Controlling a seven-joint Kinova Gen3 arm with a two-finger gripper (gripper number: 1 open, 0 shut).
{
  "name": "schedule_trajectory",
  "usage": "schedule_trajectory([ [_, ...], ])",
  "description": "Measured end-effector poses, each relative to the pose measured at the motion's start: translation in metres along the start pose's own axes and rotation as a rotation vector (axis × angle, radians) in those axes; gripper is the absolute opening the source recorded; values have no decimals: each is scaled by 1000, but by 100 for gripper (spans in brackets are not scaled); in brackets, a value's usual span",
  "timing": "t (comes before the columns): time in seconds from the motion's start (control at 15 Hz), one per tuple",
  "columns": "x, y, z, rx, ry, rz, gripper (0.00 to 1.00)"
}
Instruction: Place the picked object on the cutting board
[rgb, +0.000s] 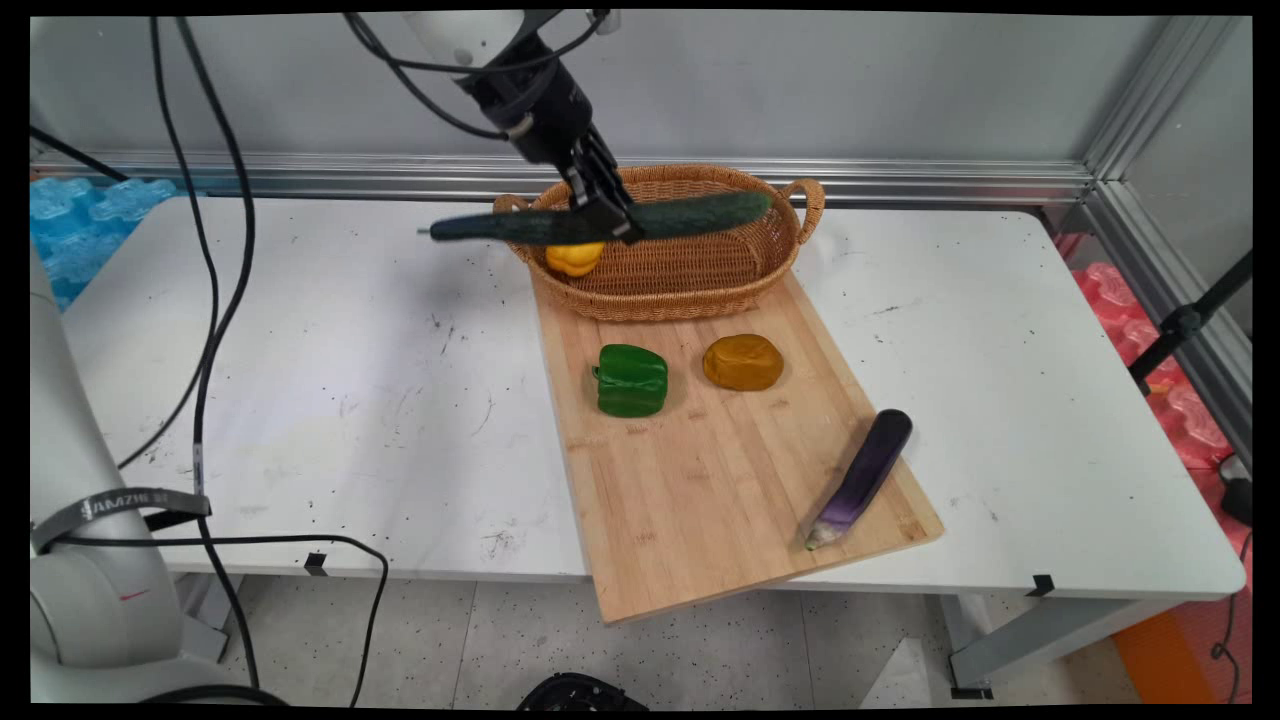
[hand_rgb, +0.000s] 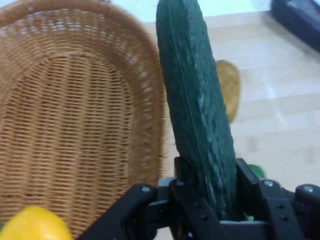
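Note:
My gripper (rgb: 608, 218) is shut on a long dark green cucumber (rgb: 600, 221), held level in the air over the wicker basket's (rgb: 745, 285) near left rim. In the hand view the cucumber (hand_rgb: 197, 110) runs up from between the fingers (hand_rgb: 187, 200), beside the basket's edge (hand_rgb: 150, 100). A yellow pepper (rgb: 574, 257) lies inside the basket at its left end, seen also as the yellow pepper (hand_rgb: 35, 224) at the bottom left of the hand view.
The basket stands at the far end of a wooden cutting board (rgb: 720, 480). On the board lie a green pepper (rgb: 632, 380), a brown potato (rgb: 742, 362) and a purple eggplant (rgb: 862, 476) near its right edge. Black cables (rgb: 205, 330) hang at the left.

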Motion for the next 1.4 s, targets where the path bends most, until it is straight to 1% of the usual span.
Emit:
schedule_trajectory([
  [0.13,0,21,0,-5,5,-19,0],
  [0.53,3,68,8,-12,16,-59,0],
  [0.67,4,89,17,-13,20,-70,0],
  [0.87,5,113,35,-9,22,-87,0],
  [1.07,5,131,58,0,21,-110,0],
  [1.4,7,145,94,10,11,-137,0],
])
